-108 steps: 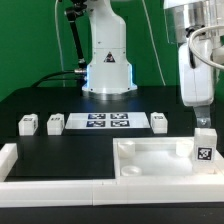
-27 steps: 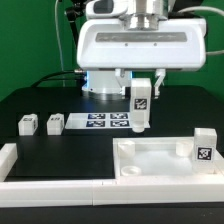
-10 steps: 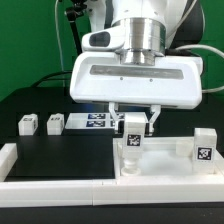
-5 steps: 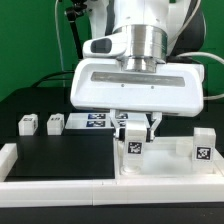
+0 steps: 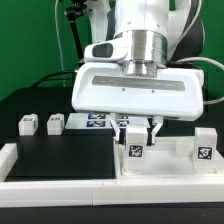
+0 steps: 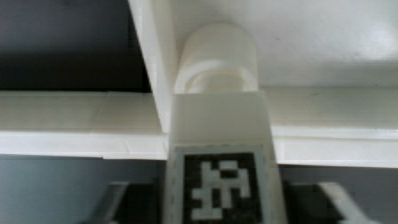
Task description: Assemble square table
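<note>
The white square slab point(image 5: 172, 166) lies upside down at the front on the exterior view's right. One white tagged leg point(image 5: 204, 147) stands upright in its corner on the right. My gripper point(image 5: 136, 134) is shut on another white tagged leg point(image 5: 133, 150) and holds it upright at the slab's corner on the left, low against the slab. In the wrist view this leg point(image 6: 217, 110) runs between my fingers point(image 6: 132, 200), and its far end sits in the slab's point(image 6: 71, 118) rounded corner recess. Two more legs point(image 5: 28, 124) point(image 5: 55, 124) stand on the table at the exterior view's left.
The marker board point(image 5: 100, 120) lies behind my hand, partly hidden by it. Long white border rails run along the table's front point(image 5: 60, 186) and its side on the left point(image 5: 8, 154). The robot base point(image 5: 100, 50) stands at the back.
My gripper came from the right, picked up the leg, moved over the slab's corner on the left and has sunk lower in the last second, so the leg now reaches the slab.
</note>
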Controlling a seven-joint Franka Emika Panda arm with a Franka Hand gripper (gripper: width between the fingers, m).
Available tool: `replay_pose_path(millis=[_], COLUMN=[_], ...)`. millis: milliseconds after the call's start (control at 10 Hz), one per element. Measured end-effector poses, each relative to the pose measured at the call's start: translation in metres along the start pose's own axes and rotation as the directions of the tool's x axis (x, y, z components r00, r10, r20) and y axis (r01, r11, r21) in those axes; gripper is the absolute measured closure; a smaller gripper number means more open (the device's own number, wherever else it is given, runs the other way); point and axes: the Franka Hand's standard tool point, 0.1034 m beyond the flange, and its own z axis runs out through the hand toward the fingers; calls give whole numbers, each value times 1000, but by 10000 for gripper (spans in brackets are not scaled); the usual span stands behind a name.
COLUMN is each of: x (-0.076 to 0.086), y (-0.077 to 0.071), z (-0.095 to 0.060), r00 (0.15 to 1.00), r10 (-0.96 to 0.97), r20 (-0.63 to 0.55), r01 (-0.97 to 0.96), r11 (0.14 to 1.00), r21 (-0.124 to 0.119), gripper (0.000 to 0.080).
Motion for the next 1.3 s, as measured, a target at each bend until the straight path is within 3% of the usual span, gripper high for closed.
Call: replay_pose_path(millis=[100, 200, 1000, 1200, 1300], x=[0, 0, 0, 10, 12], y=[0, 0, 1, 13, 8], z=[0, 0, 0, -13, -19], r00=[1000, 1000, 1000, 994, 988], r10=[-4, -7, -13, -21, -11], r20=[0, 0, 1, 105, 152], r01=[4, 7, 13, 18, 3], r11=[1000, 1000, 1000, 999, 999], r21=[0, 0, 0, 29, 53], gripper=[271, 188, 151, 151, 151])
